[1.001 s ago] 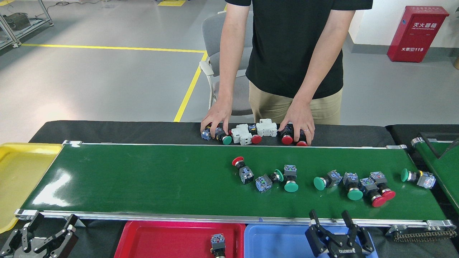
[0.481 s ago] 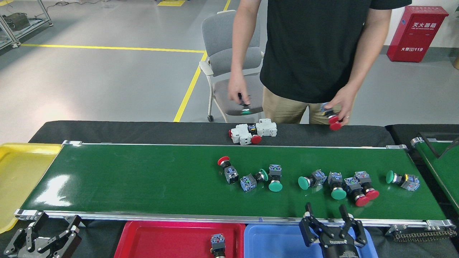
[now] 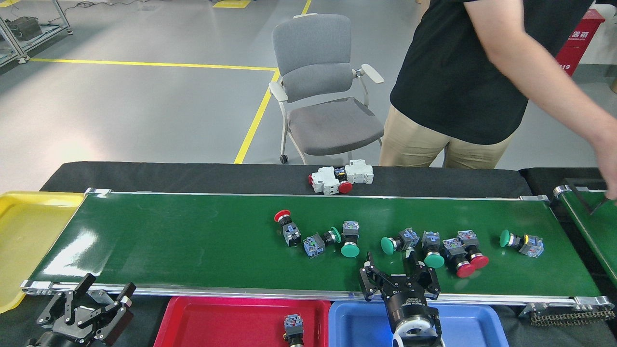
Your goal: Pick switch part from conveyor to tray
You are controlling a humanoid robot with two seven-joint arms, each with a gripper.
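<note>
Eight switch parts [image 3: 407, 239] lie on the conveyor [image 3: 193, 241], toward three o'clock. The right tool [image 3: 396, 273], fingers spread and empty, hovers over the belt's six o'clock edge; the left tool [image 3: 102, 296] is likewise spread, empty.

conveyor [image 3: 193, 241] spans our front | switch parts [image 3: 409, 246] in a row on its right half | three trays: one [image 3: 19, 226] at its left end, two [image 3: 217, 318] [image 3: 472, 323] before its near rail | one switch [image 3: 292, 327] in the middle tray | chair [image 3: 323, 91] behind
</note>
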